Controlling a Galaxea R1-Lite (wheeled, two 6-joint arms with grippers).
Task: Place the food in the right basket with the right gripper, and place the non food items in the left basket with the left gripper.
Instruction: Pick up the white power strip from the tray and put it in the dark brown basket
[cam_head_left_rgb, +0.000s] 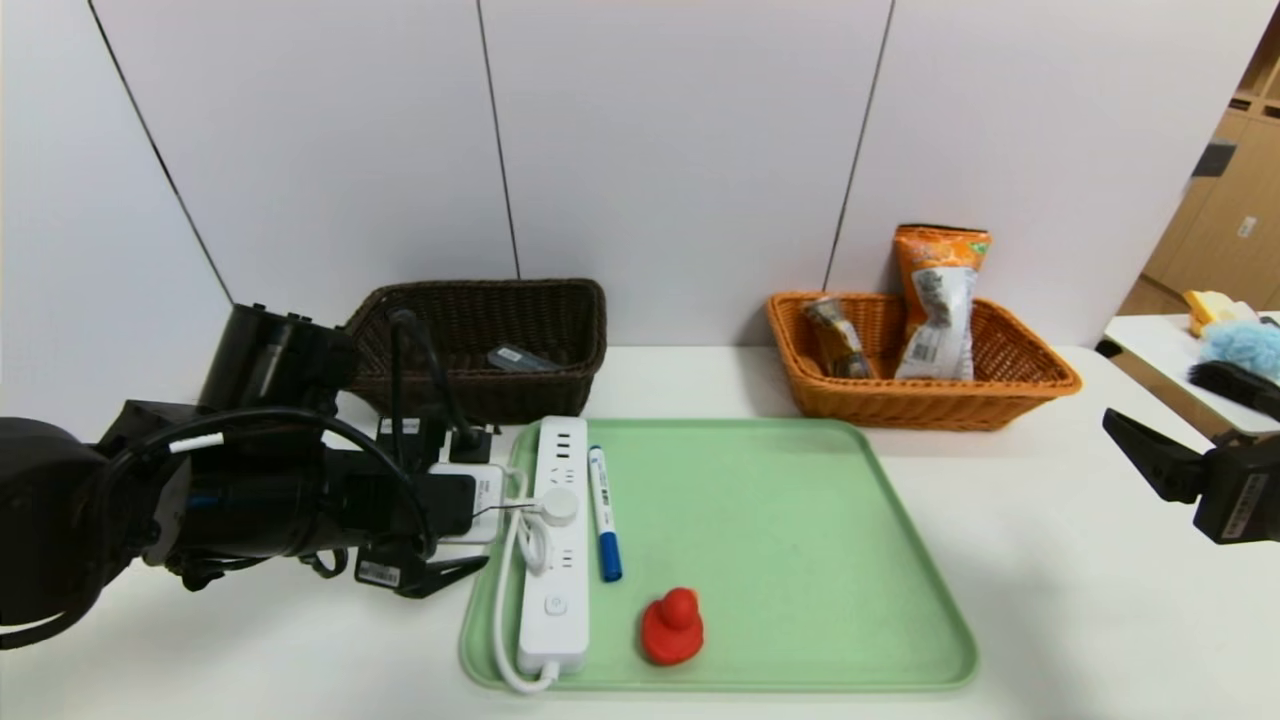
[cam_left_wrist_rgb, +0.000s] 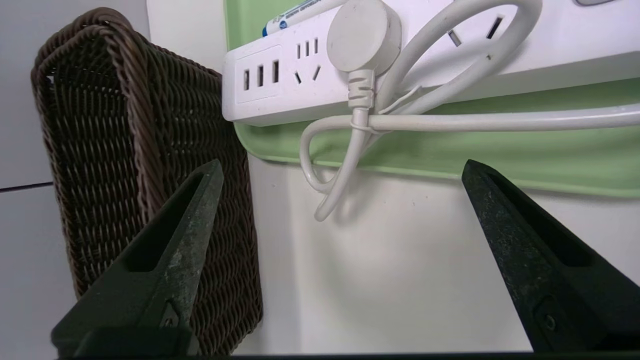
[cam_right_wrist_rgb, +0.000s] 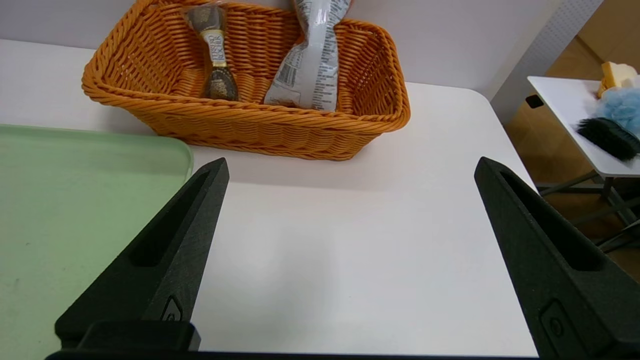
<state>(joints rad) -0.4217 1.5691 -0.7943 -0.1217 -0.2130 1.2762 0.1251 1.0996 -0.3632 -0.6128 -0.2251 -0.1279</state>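
A green tray (cam_head_left_rgb: 800, 520) holds a white power strip (cam_head_left_rgb: 555, 540) with its cord, a blue marker (cam_head_left_rgb: 604, 512) and a red rubber duck (cam_head_left_rgb: 672, 627). The dark brown left basket (cam_head_left_rgb: 480, 345) holds a small dark item (cam_head_left_rgb: 520, 358). The orange right basket (cam_head_left_rgb: 920, 400) holds an orange snack bag (cam_head_left_rgb: 935, 300) and a chocolate pack (cam_head_left_rgb: 838, 335). My left gripper (cam_head_left_rgb: 490, 497) is open and empty, just left of the tray beside the power strip (cam_left_wrist_rgb: 450, 50). My right gripper (cam_head_left_rgb: 1140, 445) is open and empty over bare table, in front of the orange basket (cam_right_wrist_rgb: 240, 125).
A side table (cam_head_left_rgb: 1160, 350) at the far right carries a black brush (cam_head_left_rgb: 1235, 385), a blue fluffy thing and a yellow item. White wall panels stand right behind both baskets. The brown basket (cam_left_wrist_rgb: 140, 150) is close beside my left finger.
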